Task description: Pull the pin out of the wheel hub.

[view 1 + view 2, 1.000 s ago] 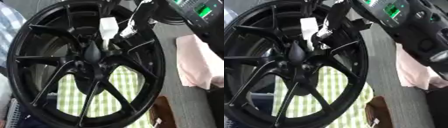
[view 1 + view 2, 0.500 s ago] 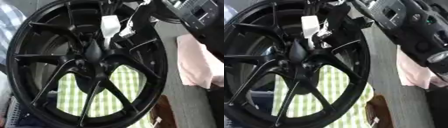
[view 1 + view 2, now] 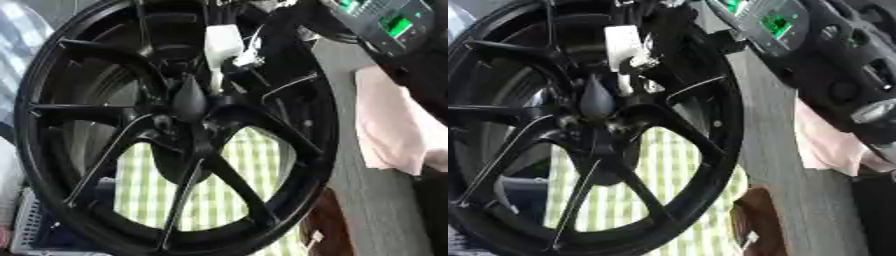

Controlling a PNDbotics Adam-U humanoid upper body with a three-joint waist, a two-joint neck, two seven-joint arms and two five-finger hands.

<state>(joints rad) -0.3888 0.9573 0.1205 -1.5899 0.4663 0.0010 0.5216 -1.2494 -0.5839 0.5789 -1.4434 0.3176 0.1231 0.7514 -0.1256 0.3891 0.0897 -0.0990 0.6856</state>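
- Grey table (image 3: 348, 155) below, a green-and-white checked cloth (image 3: 236, 170) spread on it and showing through the spokes.
- Nearest the lower edge, a brown thing (image 3: 763, 220) just beside the rim, too unclear to name.
- A little farther right, a pink cloth (image 3: 394, 130) lying on the table, apart from the rim.
- Filling most of both views, the black wheel (image 3: 87, 107), lying face up over the cloth.
- At its centre the wheel hub (image 3: 188, 97), a dark pointed cap where the spokes meet.
- Just above and right of the hub, the pin (image 3: 222, 42): a white block on top, a thin pale shaft running down toward the hub.
- Against a second ago, the white block sits slightly higher above the hub and more shaft seems to show. Probably means the pin is sliding out, though the lower end is not yet seen free.
- Beside the block, the right hand (image 3: 271, 30), black against black spokes. Cannot tell whether pinching the pin or merely lying next to it.
- Farthest up, the right forearm (image 3: 776, 22) with a lit green display, coming in from the upper right.
- No left hand in either view.
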